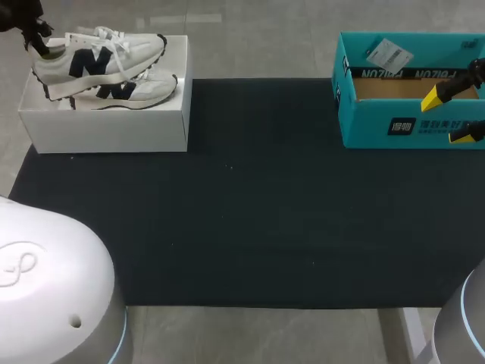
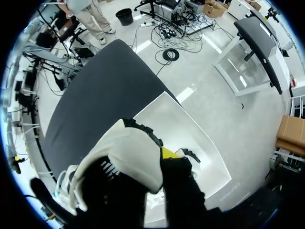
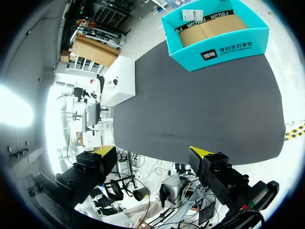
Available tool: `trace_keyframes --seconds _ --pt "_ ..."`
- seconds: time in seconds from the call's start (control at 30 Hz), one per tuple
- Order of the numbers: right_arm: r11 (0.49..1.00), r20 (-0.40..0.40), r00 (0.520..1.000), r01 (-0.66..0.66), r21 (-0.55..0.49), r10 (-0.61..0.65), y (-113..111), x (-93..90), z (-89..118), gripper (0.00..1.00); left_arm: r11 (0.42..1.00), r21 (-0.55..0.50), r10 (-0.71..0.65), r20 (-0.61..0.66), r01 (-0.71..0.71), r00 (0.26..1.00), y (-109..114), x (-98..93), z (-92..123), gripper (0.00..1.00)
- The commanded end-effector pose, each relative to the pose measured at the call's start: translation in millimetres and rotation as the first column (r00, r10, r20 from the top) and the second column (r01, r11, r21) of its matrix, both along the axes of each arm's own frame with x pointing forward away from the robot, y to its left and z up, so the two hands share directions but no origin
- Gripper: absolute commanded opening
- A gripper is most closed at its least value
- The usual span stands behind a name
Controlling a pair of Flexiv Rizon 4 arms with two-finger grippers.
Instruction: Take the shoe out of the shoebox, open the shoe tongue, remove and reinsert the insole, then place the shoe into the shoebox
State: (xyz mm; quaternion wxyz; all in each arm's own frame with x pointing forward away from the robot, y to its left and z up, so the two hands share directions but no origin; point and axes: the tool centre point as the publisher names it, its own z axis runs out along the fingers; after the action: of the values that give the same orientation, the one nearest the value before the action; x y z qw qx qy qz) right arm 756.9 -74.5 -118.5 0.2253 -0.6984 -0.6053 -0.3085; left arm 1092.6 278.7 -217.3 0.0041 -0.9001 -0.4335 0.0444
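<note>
Black matte table top point(image 1: 250, 212), flat, with a few pale specks. Grey glossy surface point(image 1: 258, 38) lies past its far edge and along the near edge, showing faint bright reflections. Light even, shadows soft.

On your table point(image 1: 242, 220), closed box point(image 1: 106, 125) at far left corner, lower shoe point(image 1: 130, 91) on top of it, upper shoe point(image 1: 98, 54) behind and partly over that, open shoebox point(image 1: 379, 125) at far right corner.

White low sneakers point(image 1: 98, 64) with navy side marks; plain white cardboard box point(image 1: 114, 129); teal cardboard shoebox point(image 1: 379, 114), brown inside, white print; black matte worktop point(image 1: 250, 212); bright yellow tips on right pincer point(image 1: 452, 115).
</note>
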Motion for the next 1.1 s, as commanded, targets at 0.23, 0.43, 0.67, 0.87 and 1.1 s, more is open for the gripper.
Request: trace_keyframes --seconds 0.23,0.43,0.67,0.87,1.1 --pt "1.0 -0.001 1.0 0.002 -0.002 -0.002 0.6 -0.1 -0.6 1.0 1.0 -0.006 -0.028 -0.016 0.027 0.999 -10.3 -18.2 53.8 0.0" --pt "1.0 -0.001 1.0 0.002 -0.002 -0.002 0.6 -0.1 -0.6 1.0 0.999 0.029 -0.046 0.004 0.046 0.999 -17.3 -30.9 69.5 0.0" --pt "1.0 -0.001 1.0 0.002 -0.002 -0.002 0.6 -0.1 -0.6 1.0 0.998 0.059 -0.011 0.026 0.01 1.0 -18.3 -31.9 69.5 0.0" --pt "1.0 -0.001 1.0 0.002 -0.002 -0.002 0.6 -0.1 -0.6 1.0 0.998 0.059 -0.011 0.026 0.01 1.0 -18.3 -31.9 69.5 0.0" --pt "1.0 -0.001 1.0 0.002 -0.002 -0.002 0.6 -0.1 -0.6 1.0 0.998 0.059 -0.011 0.026 0.01 1.0 -18.3 -31.9 69.5 0.0"
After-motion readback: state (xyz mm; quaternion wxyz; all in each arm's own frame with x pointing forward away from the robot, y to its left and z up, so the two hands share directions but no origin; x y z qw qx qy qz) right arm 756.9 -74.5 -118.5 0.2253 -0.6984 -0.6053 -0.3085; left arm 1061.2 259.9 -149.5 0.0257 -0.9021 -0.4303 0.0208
